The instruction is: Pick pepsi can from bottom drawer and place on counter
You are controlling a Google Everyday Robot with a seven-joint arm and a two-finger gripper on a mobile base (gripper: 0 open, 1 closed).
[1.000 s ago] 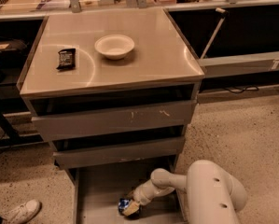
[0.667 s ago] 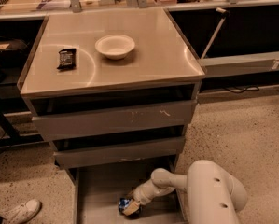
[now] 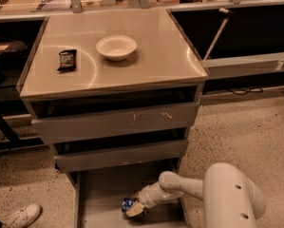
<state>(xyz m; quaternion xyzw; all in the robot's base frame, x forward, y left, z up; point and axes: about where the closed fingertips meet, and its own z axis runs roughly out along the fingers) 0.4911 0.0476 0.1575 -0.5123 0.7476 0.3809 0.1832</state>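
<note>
Gripper (image 3: 135,209): low inside the bottom drawer (image 3: 101,194), at its front middle part, right against the pepsi can (image 3: 128,204).
Grip: it cannot be told whether it is clamped on the can or released.
Pepsi can: in the drawer, only a patch of blue and white showing at the gripper's left.
Change since a second ago: gripper and the visible patch of can have shifted up slightly; the arm (image 3: 179,188) has shifted right.
Hidden: most of the can is covered by the gripper, so whether it stands or lies cannot be told.
Cut off: drawer's front edge and the arm's big white housing run out at the lower border.
Drawer edges: low side walls left and right; bare floor to the can's left and behind it.
Overhead: two scuffed drawer fronts (image 3: 115,122) stacked above the drawer's rear.
Counter (image 3: 156,56): well above, bearing a white bowl (image 3: 116,47) and, left of it and apart, a dark snack packet (image 3: 67,60); its right half is bare.
Surroundings: speckled floor (image 3: 246,132) at right; white shoe (image 3: 23,216) at lower left.
</note>
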